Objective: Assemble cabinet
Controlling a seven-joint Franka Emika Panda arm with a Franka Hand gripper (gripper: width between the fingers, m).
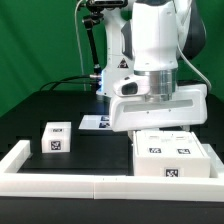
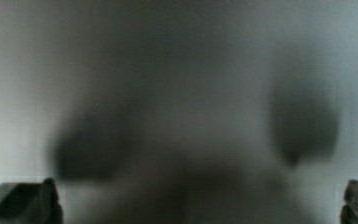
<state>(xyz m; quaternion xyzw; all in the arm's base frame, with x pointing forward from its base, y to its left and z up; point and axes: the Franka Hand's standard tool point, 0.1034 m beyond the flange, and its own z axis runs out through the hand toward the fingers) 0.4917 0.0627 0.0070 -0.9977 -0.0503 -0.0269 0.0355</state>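
Note:
The white cabinet box body (image 1: pixel 173 156), with tags on its top and front, stands at the exterior view's lower right. My gripper (image 1: pixel 160 127) is down at its back edge; the fingertips are hidden behind the hand and the box. In the wrist view a blurred pale surface fills the picture very close to the camera. The gripper (image 2: pixel 194 202) shows only two dark fingertips (image 2: pixel 23 202) at the picture's far edges, wide apart, with nothing seen held between them. A small white tagged block (image 1: pixel 56 139) stands on the black table at the exterior view's left.
The marker board (image 1: pixel 96 124) lies flat behind the block, near the arm's base. A long low white border rail (image 1: pixel 60 181) runs along the table's front and up the exterior view's left side. A green curtain backs the scene.

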